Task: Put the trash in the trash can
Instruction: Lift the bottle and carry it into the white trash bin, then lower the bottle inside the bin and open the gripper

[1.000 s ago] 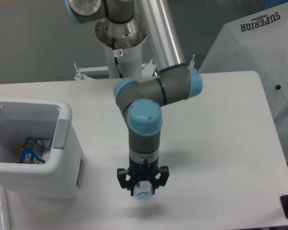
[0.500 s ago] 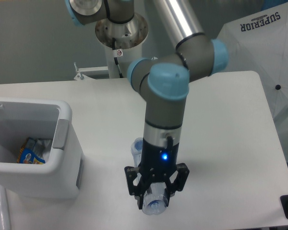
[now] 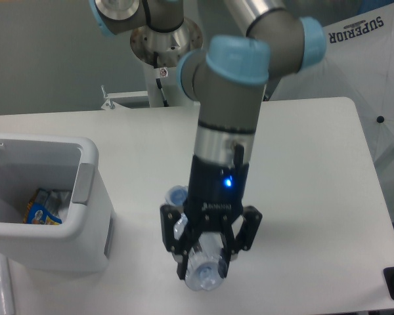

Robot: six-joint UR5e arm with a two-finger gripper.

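The tool hangs in the lower middle of the frame, its black fingers pinching one clear plastic bottle. The bottle's rounded end points toward the camera just below the fingers, and its blue cap shows at the tool's upper left side, so the bottle lies lengthwise through the grip, above the white tabletop. A blue light glows on the tool's body.

One white trash can stands at the left edge of the frame, well apart from the tool, with a grey handle panel on the side facing it. Inside it lies one blue-and-orange snack packet against something pale that cannot be made out clearly. One white sheet printed with SUPERIOR fills the upper right corner.
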